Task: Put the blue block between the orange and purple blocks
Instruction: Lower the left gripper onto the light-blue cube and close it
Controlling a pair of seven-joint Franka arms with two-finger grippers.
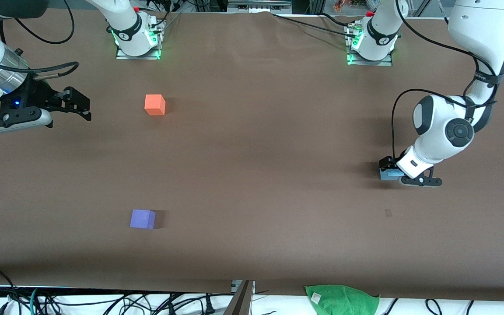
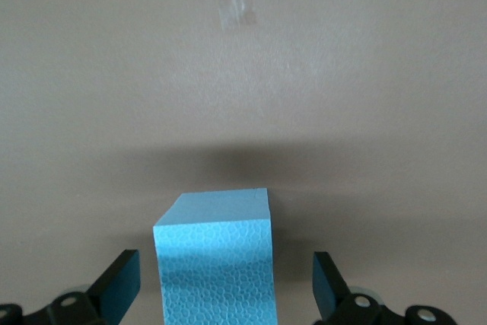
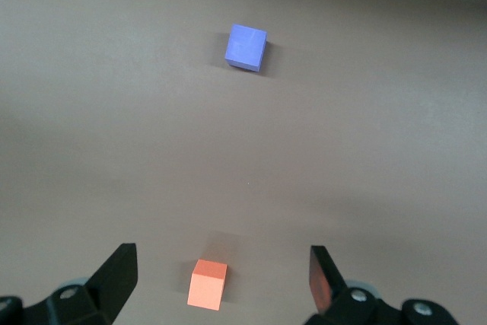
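Blue block (image 2: pixel 215 260) is sitting on the table (image 1: pixel 252 175) at my left arm's end, between the spread fingers of my left gripper (image 2: pixel 226 288), not yet clamped. I am judging it light, stiff foam with grippy faces; flat opposite sides look best. My right gripper (image 3: pixel 221 279) is waiting with fingers apart above the orange block (image 1: pixel 155 104). The purple block (image 1: pixel 142 218) is lying nearer the front camera; nothing is blocking the gap.
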